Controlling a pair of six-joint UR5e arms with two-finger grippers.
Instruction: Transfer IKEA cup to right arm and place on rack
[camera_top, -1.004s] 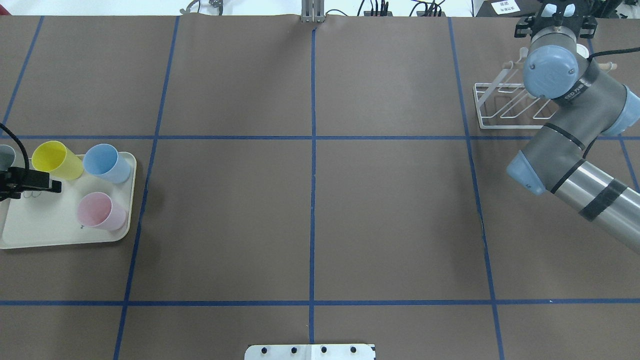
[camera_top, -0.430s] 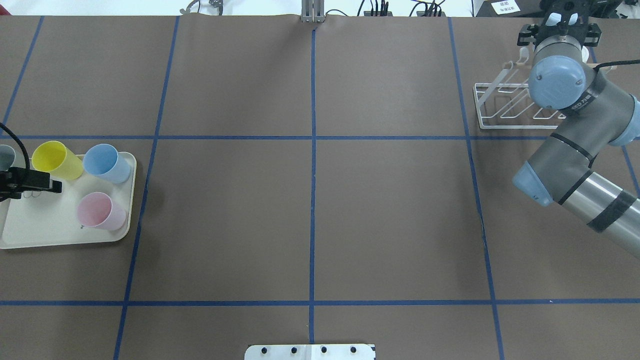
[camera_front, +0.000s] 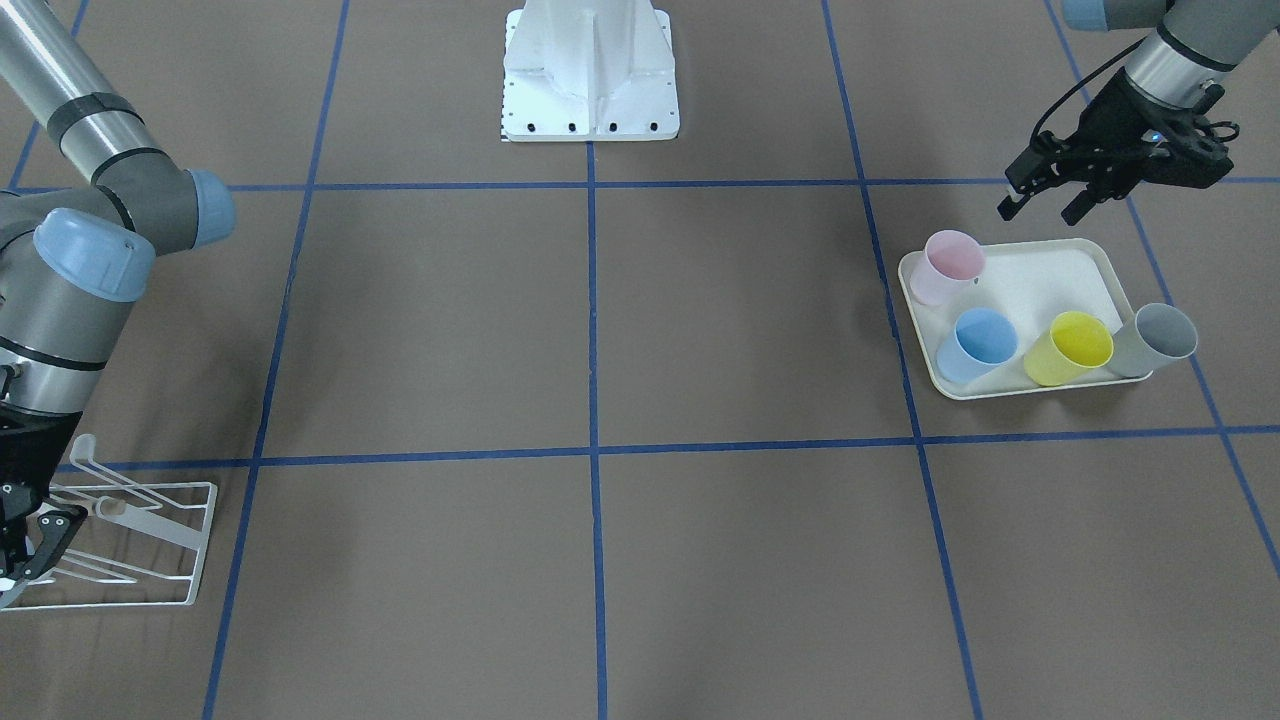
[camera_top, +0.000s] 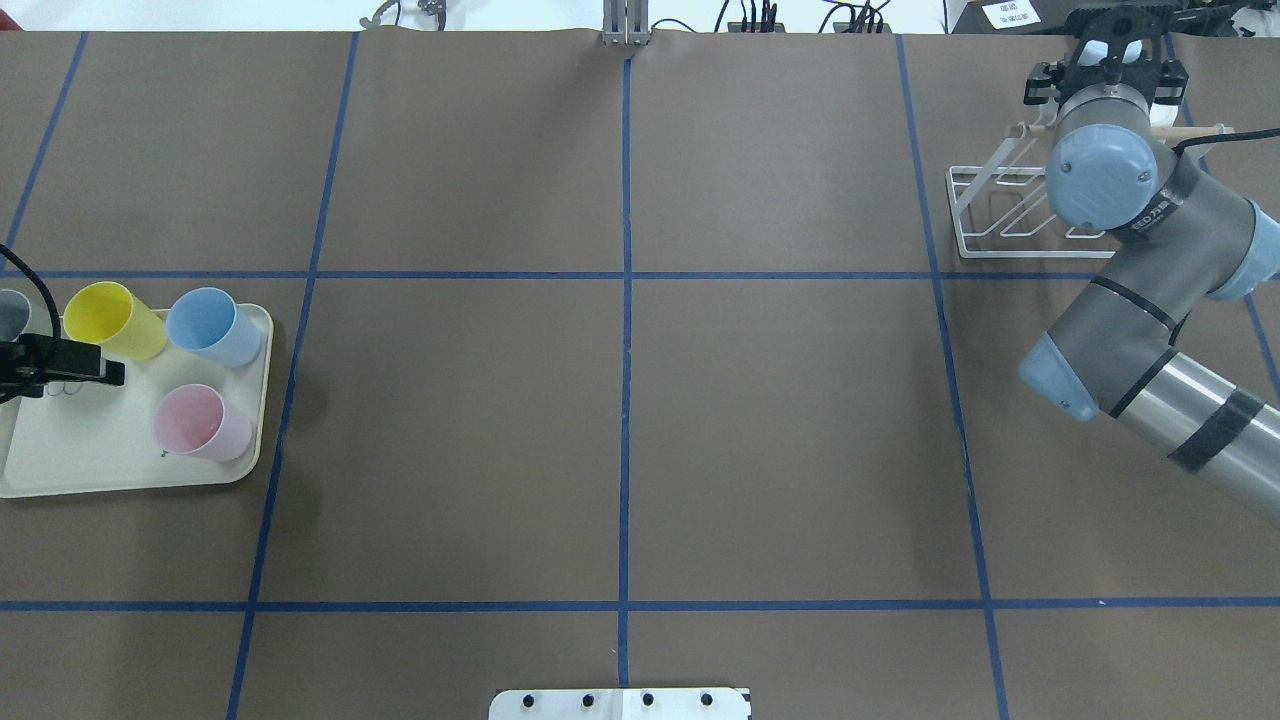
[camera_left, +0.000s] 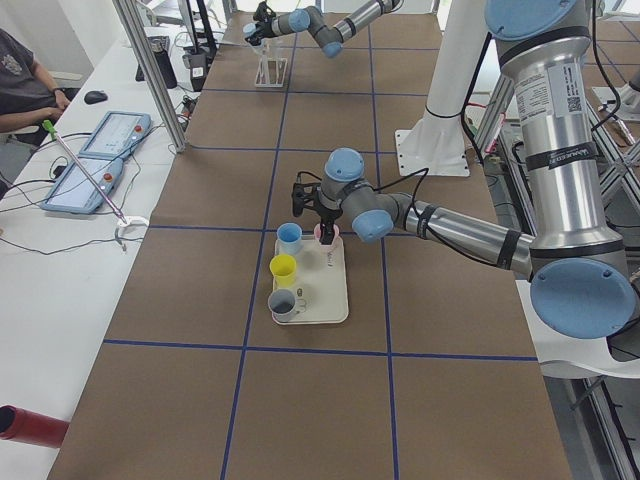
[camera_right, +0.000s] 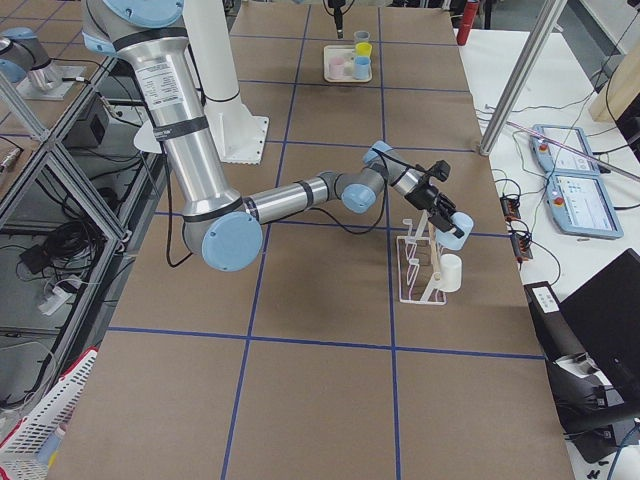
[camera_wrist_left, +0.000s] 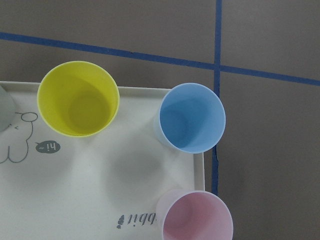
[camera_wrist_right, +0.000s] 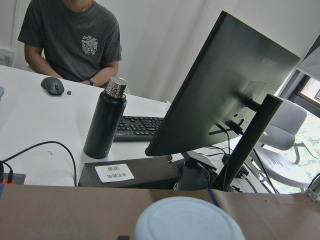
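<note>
Cup (camera_wrist_right: 189, 220) in right pincer (camera_top: 1112, 47) — at rack (camera_top: 1000, 212)

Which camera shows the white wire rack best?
The exterior right view: the rack shows almost whole, side-on. Overhead and front-facing views have the right arm covering part; exterior left shows it tiny and far; wrist views miss it.
</note>
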